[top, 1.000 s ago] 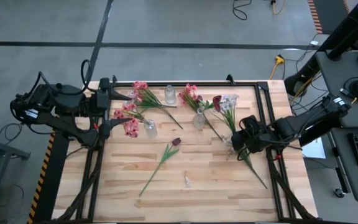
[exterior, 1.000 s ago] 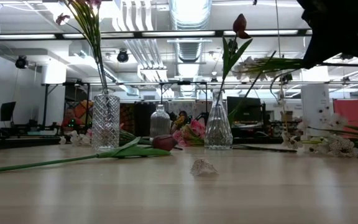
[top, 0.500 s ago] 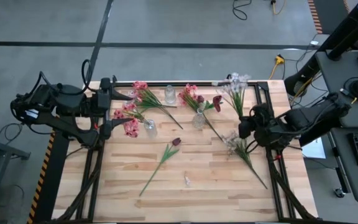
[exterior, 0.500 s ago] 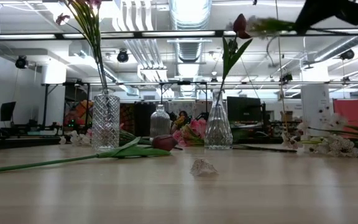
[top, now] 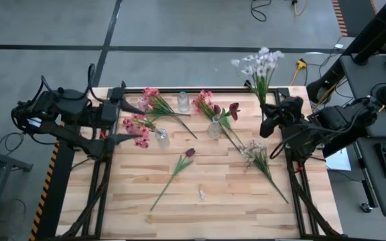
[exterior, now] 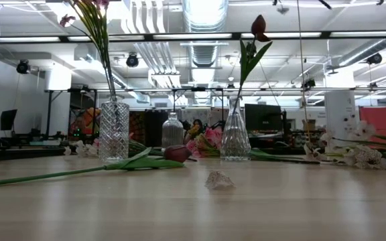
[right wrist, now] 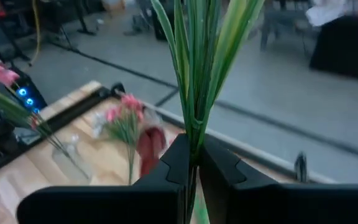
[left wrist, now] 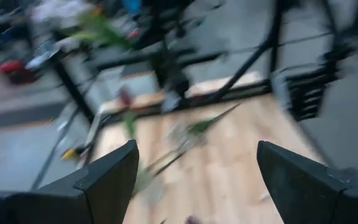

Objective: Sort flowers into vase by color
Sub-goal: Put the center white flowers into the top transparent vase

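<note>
Lifted since the earlier frames, the right gripper (top: 268,122) has swung its white-lilac flower stem (top: 259,70) from lying low across the table's right side to standing up and out past the far edge, blossoms now over the grey floor. Its two dark fingers (right wrist: 219,171) are pinched tight on the bundle of thin green stalks, which rise straight up between them in the right wrist view. Just beside that gripper, on the light wooden slat table (top: 226,201), a second white-lilac stem (top: 259,159) lies flat, its stalk trailing toward the near right corner.

Toward the table's middle stands a clear flask-shaped glass vase (top: 214,128) holding a dark red tulip-like bloom (top: 234,110), with a pink blossom cluster (top: 205,102) lying close by it. A small empty glass bottle (top: 183,102) stands near the far edge. Another dark red tulip stem (top: 174,171) lies flat near the centre, and a small crumpled scrap (top: 202,195) sits nearer the front.

On the left, a cut-glass cylinder vase (top: 161,138) holds pink flowers (top: 138,127), with more pink blossoms (top: 152,97) lying beyond it. The left gripper (top: 130,120) hovers at the table's left edge by those pink flowers, fingers (left wrist: 107,177) spread wide with nothing between them.
</note>
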